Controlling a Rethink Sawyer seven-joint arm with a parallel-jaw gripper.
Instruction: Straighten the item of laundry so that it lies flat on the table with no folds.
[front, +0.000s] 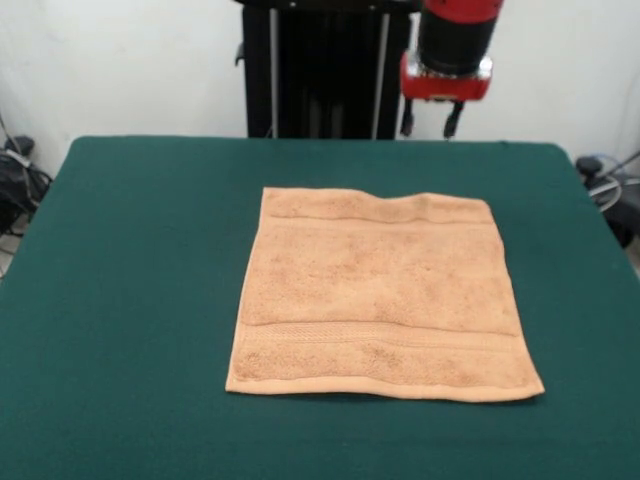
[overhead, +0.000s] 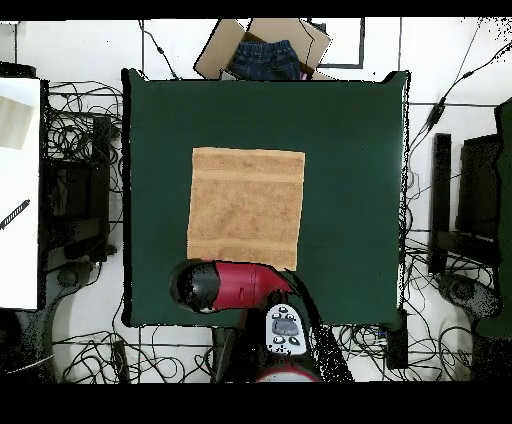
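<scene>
towel (front: 380, 295) (overhead: 246, 208): flat, spread out in the middle of the green bench (front: 130, 300) (overhead: 350, 180) | claw (front: 430, 118): up high above the bench's far edge, fingers apart, holding nothing

A plain white-walled workroom, its pale floor strewn with cables.

A white wall (front: 130, 70) fills the top of the front view. From overhead, black cables (overhead: 85, 120) tangle at left and right, an open cardboard box (overhead: 262, 47) with dark cloth sits at top centre, and a white surface (overhead: 18, 190) lines the left edge.
</scene>
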